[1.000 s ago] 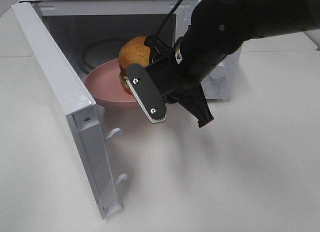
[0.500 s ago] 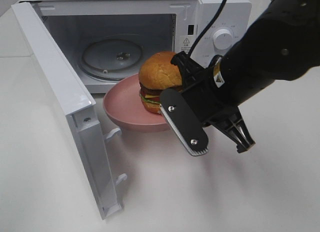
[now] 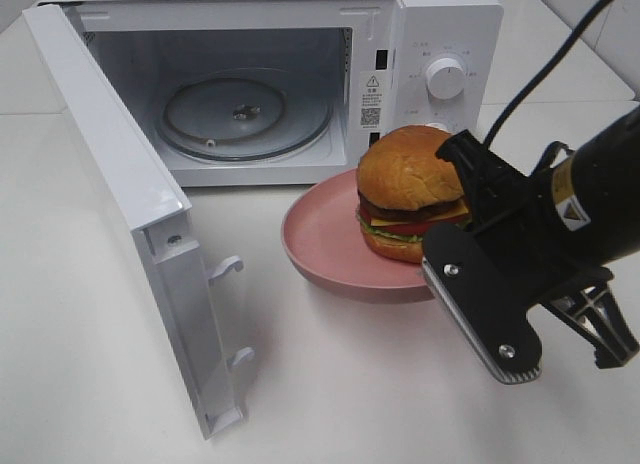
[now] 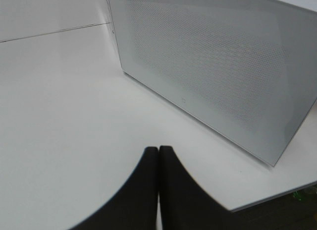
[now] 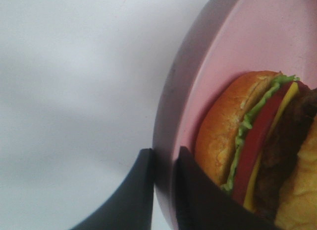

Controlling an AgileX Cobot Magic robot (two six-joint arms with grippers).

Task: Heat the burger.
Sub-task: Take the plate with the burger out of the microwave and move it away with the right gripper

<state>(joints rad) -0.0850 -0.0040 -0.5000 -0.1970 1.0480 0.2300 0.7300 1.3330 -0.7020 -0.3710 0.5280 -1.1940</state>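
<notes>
So the plate's out of the oven again. A second ago the round pink plate with the fat golden-bun burger (dark patty, yellow cheese, tomato, lettuce) was sitting right in the mouth of the white microwave, half over the glass turntable. Now it's been pulled clear, out to the right and nearer, hanging in front of the control panel side with the turntable bare behind it. My read: either the heating part is considered done and this is the take-out, or it's a retreat and the burger goes in again. Can't say which from here. The white door is swung wide open on the left either way.

The right gripper is pinched down on the plate's near-right rim, one black finger under the outside wall and the other inside the dish, just beside the bottom bun. Jaws are only a sliver apart, just the rim between them. It's holding the plate, not the burger itself; the burger sits upright in the middle of the plate.

The left gripper is off behind the door with its two fingers pressed together, gripping nothing, just hanging over the white table.
</notes>
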